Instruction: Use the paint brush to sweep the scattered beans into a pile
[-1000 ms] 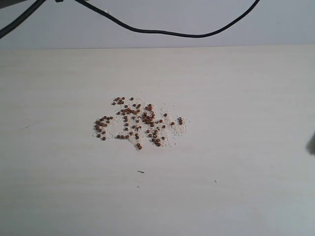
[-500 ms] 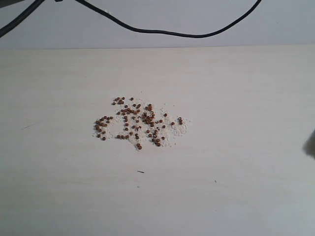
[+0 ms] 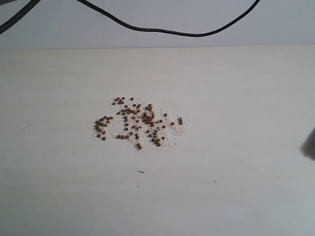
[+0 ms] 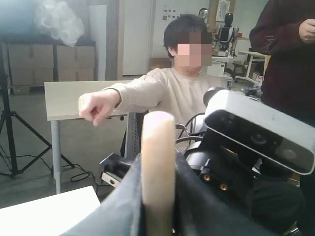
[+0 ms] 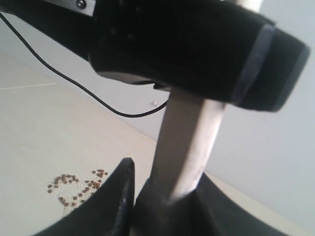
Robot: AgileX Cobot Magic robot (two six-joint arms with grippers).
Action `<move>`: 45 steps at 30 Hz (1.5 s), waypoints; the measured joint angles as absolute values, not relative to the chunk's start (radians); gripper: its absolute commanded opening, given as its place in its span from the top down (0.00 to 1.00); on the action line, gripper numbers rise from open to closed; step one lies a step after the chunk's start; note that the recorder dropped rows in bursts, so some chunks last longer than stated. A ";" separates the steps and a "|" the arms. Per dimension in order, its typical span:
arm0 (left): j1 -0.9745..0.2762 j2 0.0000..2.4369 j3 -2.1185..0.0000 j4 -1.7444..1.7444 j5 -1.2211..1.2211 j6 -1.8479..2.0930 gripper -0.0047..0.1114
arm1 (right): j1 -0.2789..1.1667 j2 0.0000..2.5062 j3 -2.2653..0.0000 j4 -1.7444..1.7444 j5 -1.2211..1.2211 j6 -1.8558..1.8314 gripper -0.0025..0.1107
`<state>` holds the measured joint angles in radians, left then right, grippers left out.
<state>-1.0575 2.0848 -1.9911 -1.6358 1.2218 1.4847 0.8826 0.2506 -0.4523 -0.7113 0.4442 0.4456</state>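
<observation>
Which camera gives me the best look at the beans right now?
Exterior view: the whole scatter of beans sits unblocked at centre. Right wrist view shows them small and distant; left wrist view shows none.

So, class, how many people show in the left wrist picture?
2. One person in a cream sweater sits by a table, arm stretched out; a person in a dark top stands beside them, head out of frame. Others could be hidden.

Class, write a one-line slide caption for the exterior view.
Reddish-brown beans lie loosely scattered among pale crumbs on the light table, a black cable looping behind.
</observation>
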 measured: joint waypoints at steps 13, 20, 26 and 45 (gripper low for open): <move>-1.058 2.067 -1.991 -1.595 1.201 1.458 0.20 | 0.883 0.253 -0.452 -0.726 0.448 0.460 0.98; -1.058 1.991 -1.991 -1.588 1.149 1.458 0.16 | 0.883 0.253 -0.452 -0.918 0.560 0.577 0.98; -1.058 1.903 -1.991 -1.512 1.144 1.411 0.19 | 0.883 0.253 -0.452 -1.213 0.707 0.781 0.98; -1.204 1.841 -1.991 -1.220 1.217 1.165 0.96 | 0.883 0.467 -0.452 -1.595 0.827 1.240 0.98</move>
<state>-1.2035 1.8412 -1.9911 -1.2198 1.2169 1.1652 0.8826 0.4666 -0.4523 -1.5948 0.8265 1.2395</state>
